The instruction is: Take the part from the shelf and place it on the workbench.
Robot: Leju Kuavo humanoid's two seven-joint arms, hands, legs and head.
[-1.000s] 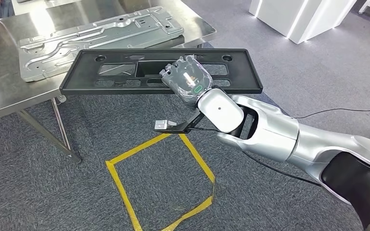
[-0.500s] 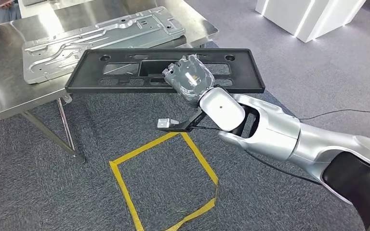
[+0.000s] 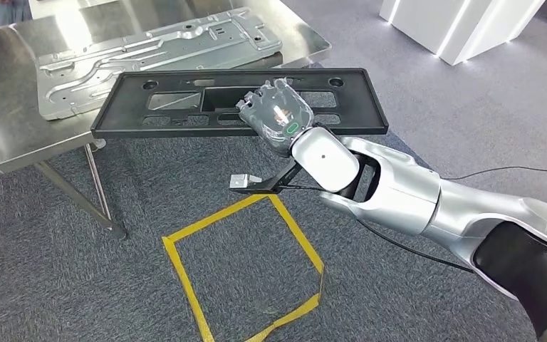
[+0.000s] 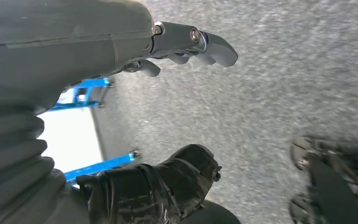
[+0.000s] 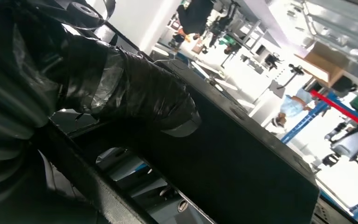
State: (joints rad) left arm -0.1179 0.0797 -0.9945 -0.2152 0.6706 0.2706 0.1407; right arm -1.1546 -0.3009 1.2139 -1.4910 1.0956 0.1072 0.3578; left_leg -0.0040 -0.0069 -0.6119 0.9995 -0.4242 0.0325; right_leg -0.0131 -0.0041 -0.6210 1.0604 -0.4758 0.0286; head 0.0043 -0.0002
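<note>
We count 1 black part (image 3: 185, 100), 1 stamped metal panel (image 3: 135, 53) lying on 1 steel workbench (image 3: 14, 135), and 1 yellow tape square (image 3: 242, 271) on the floor beside that workbench.

Bright, even overhead light fills the head view, with white glare along the far edge of the steel tabletop (image 3: 14, 128) and soft shadow on the floor beneath it. The left wrist view shows blurred carpet. The right wrist view is backlit, its background blown out.
</note>
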